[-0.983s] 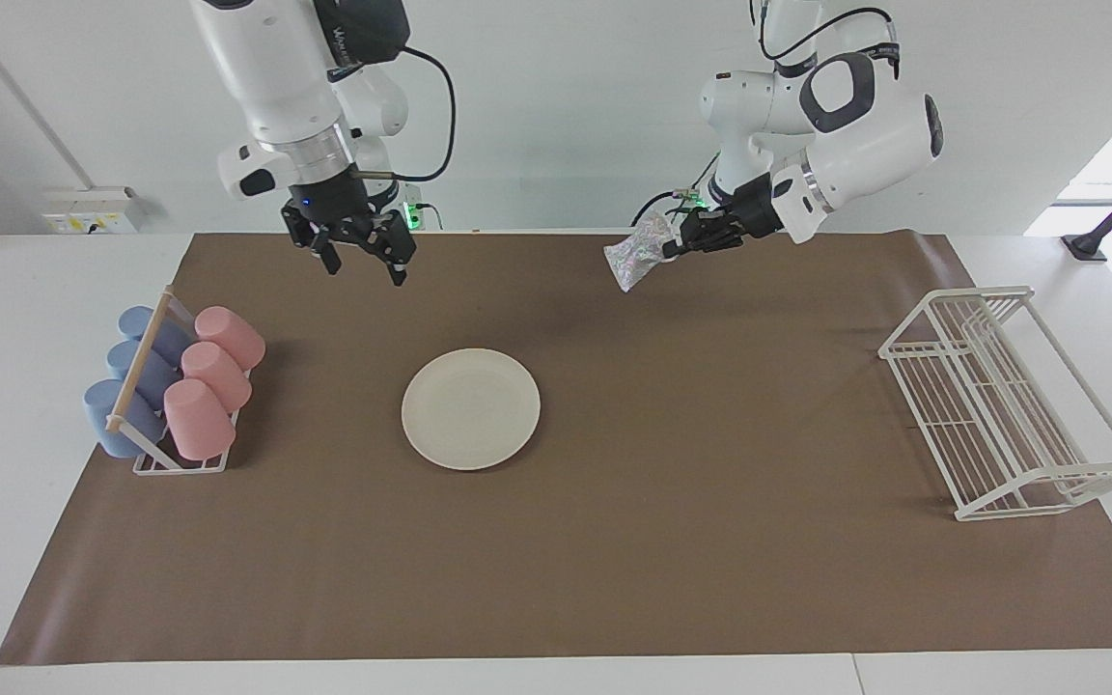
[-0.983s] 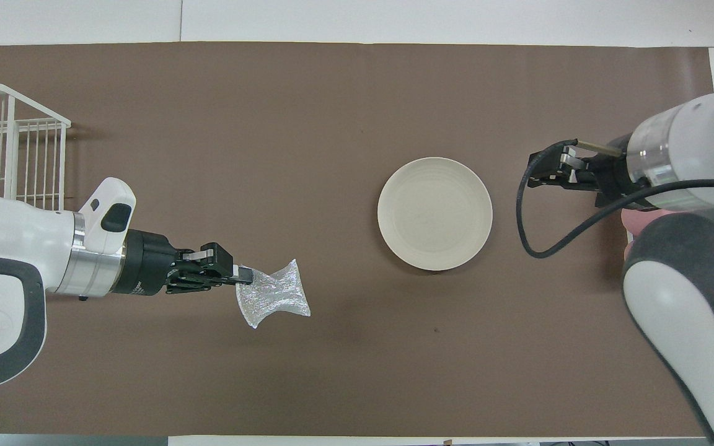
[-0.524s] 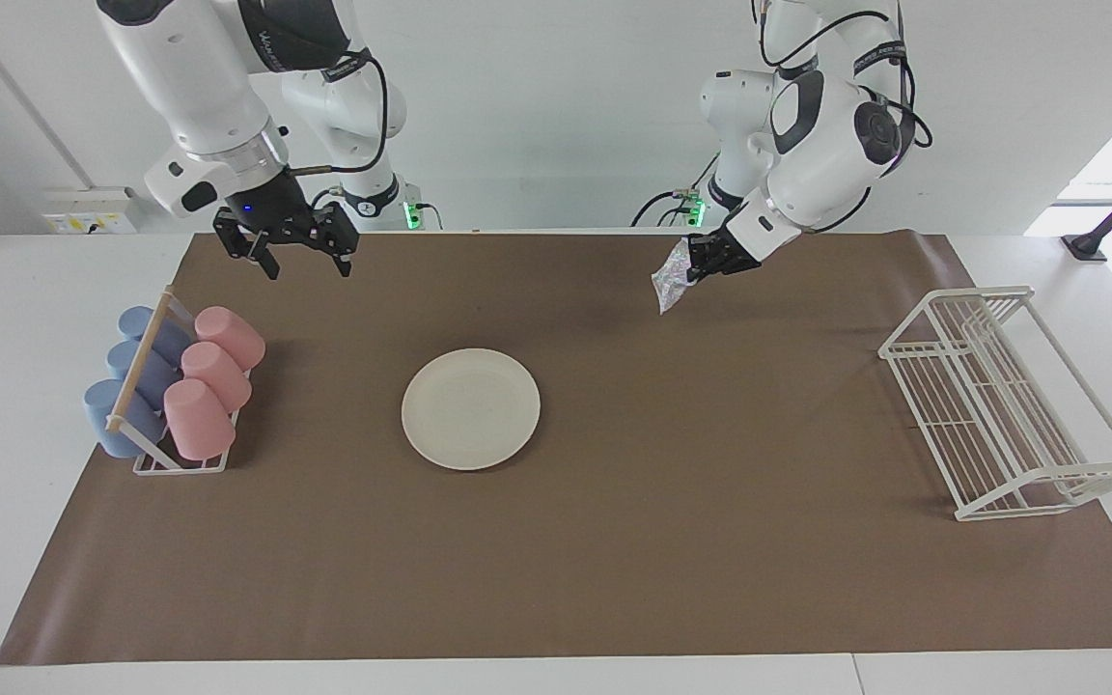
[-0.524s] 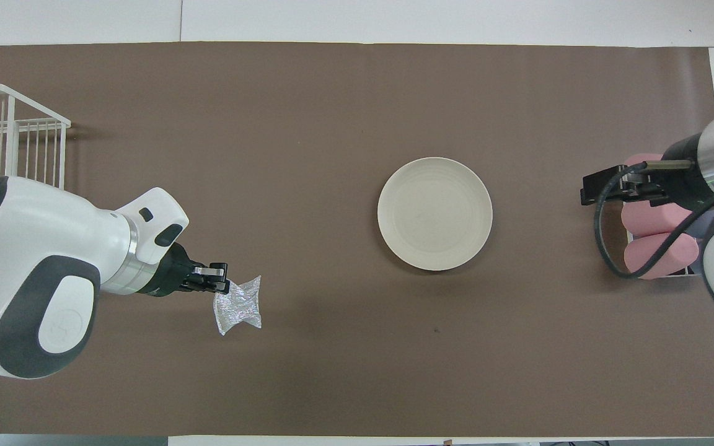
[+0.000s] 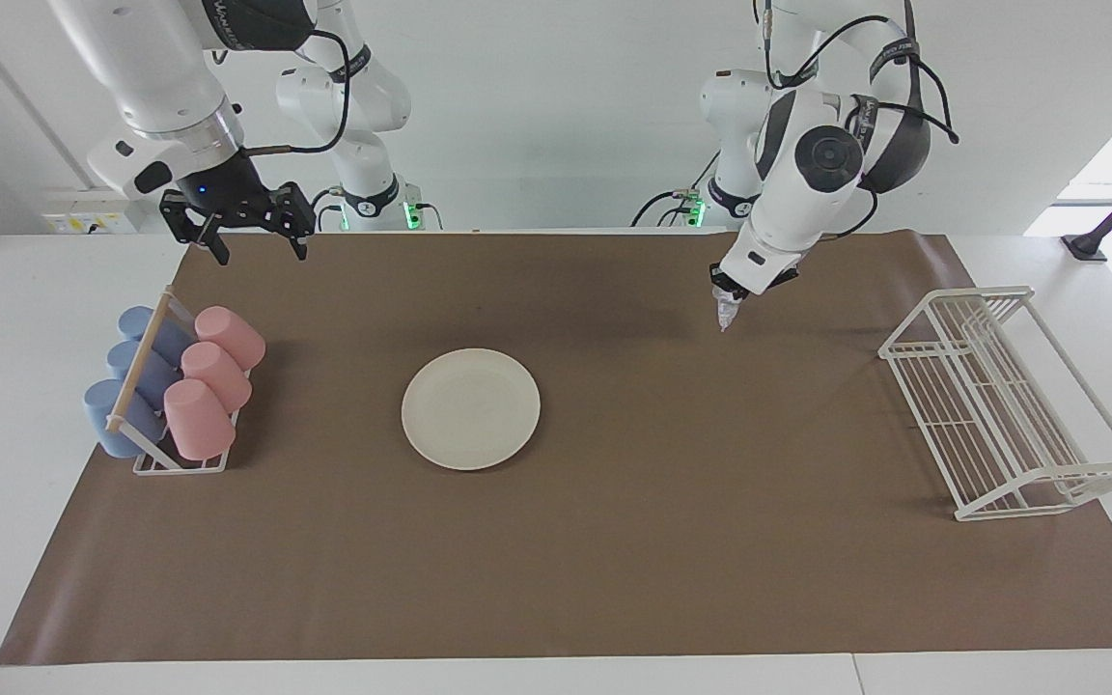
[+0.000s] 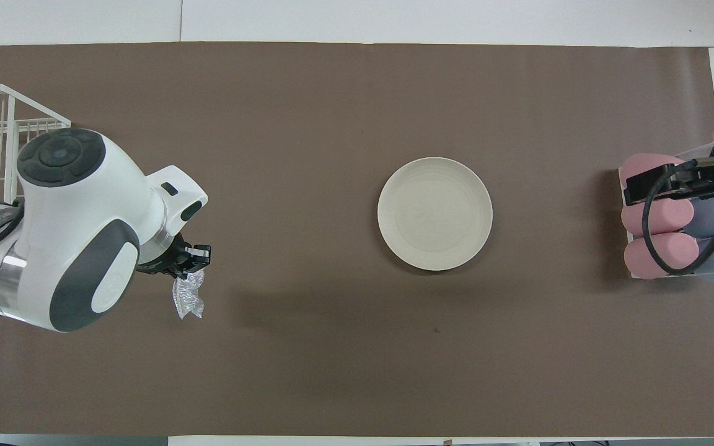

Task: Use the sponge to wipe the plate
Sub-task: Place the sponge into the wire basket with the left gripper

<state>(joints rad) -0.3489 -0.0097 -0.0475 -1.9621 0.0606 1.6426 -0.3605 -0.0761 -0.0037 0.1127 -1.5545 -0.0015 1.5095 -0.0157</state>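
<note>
While my left gripper hangs at the right of centre in the facing view, above bare brown mat, its fingertips are pinched shut on the top of the sponge. Gripped by one end like this, the silvery mesh wad droops freely below the fingers — its long axis runs roughly vertical, loose tip pointing down at the mat. I judge the hold keeps the soft bulk clear of my fingers, so mesh rather than metal would meet the dish.

The plate lies flat and face up at the middle of the frame, well apart from the sponge and untouched.

My right gripper waits at the upper left of the facing view, jaws spread wide and empty, above the mat's edge near the rack of pink and blue cups. A white wire rack stands at the right.
</note>
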